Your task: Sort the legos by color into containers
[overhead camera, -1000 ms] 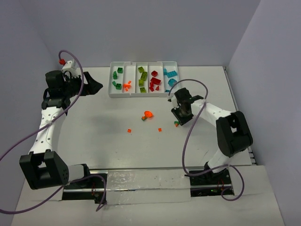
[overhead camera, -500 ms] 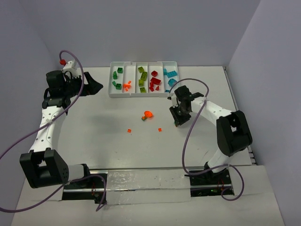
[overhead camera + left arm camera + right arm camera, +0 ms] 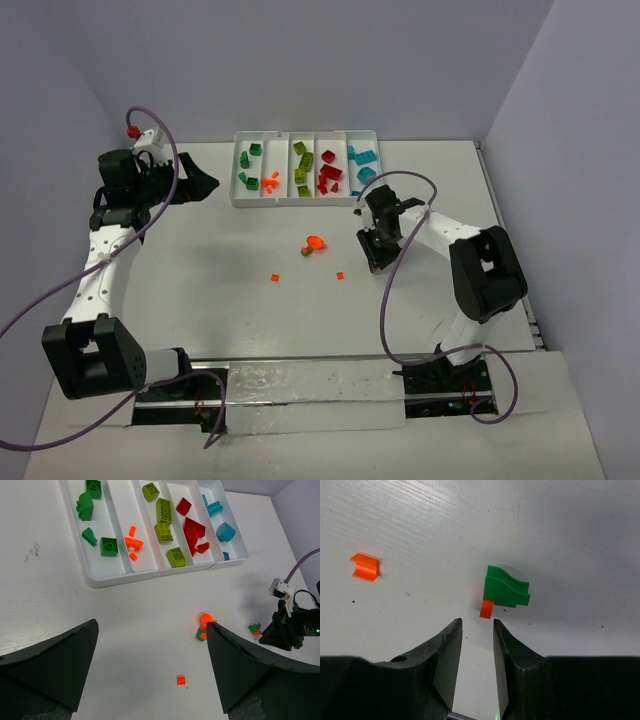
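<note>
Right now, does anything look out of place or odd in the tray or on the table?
The tray looks correctly sorted. Odd ones sit on the table: a green brick with an orange bit against its corner, and an orange-and-green stack, both mixed-colour.

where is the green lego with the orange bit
In the right wrist view, the green lego lies on the table just beyond the right gripper; an orange piece sits at frame left.

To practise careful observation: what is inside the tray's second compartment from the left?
A few small orange legos cluster at the end of the compartment nearer the arms; the rest is bare white. Nothing covers it, though the left wrist view crops its far end.
</note>
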